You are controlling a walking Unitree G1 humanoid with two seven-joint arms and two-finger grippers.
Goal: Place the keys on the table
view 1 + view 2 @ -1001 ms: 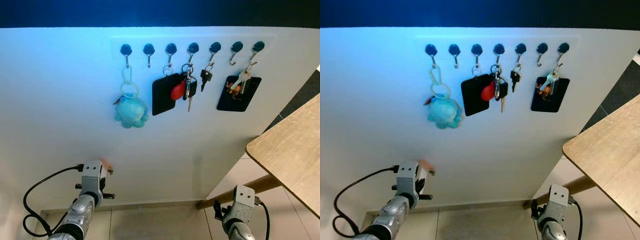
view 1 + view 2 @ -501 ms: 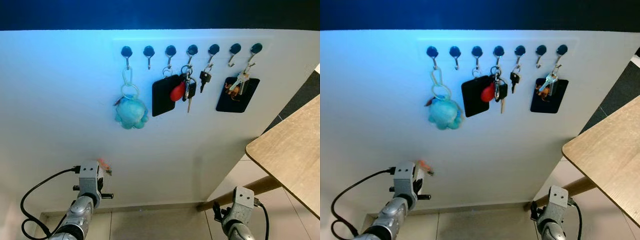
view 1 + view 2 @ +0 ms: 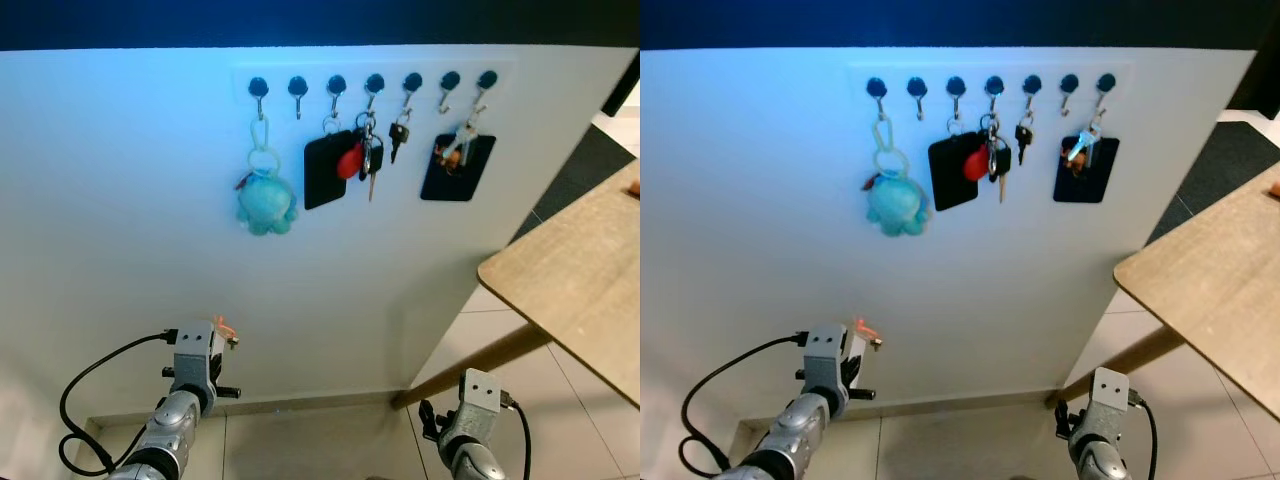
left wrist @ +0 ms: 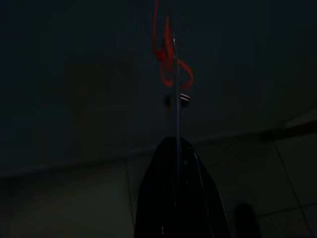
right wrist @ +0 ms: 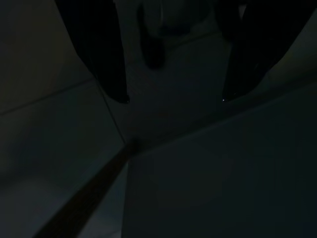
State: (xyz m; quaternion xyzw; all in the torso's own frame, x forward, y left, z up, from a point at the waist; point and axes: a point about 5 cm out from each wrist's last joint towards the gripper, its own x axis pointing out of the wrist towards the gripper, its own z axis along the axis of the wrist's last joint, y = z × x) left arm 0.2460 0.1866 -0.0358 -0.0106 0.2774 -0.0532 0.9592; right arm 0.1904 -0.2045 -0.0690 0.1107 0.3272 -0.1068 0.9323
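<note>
A small set of keys with an orange-red cord loop [image 3: 224, 331] is pinched between the pressed-together black fingers of the left gripper [image 4: 176, 144], low in front of a white wall panel [image 3: 150, 200] and above the tiled floor [image 3: 300, 440]; in the dark left wrist view the red cord [image 4: 166, 59] curls just past the fingertips. The silver left arm [image 3: 185, 385] rises from the lower left with a black cable [image 3: 90, 400] looping beside it. Along the top edge of the wall panel runs a row of seven dark round hooks [image 3: 373, 82]. From the first hook at the left end hangs a turquoise plush toy on a pale green ring [image 3: 266, 202]. The second hook is bare. Toward the middle hang a black square fob [image 3: 324, 168], a bunch of metal keys with a red tag [image 3: 360, 160], and a single black-headed key [image 3: 399, 134]. At the right end another bunch of keys [image 3: 462, 140] hangs over a second black square fob [image 3: 452, 172]. The right gripper [image 5: 173, 99] hangs idle at the lower right, its two black fingers spread apart over the tiled floor. A light wooden table [image 3: 590, 270] juts in from the right edge, its rounded corner nearest the wall panel and one wooden leg [image 3: 470, 365] slanting down to the floor.
</note>
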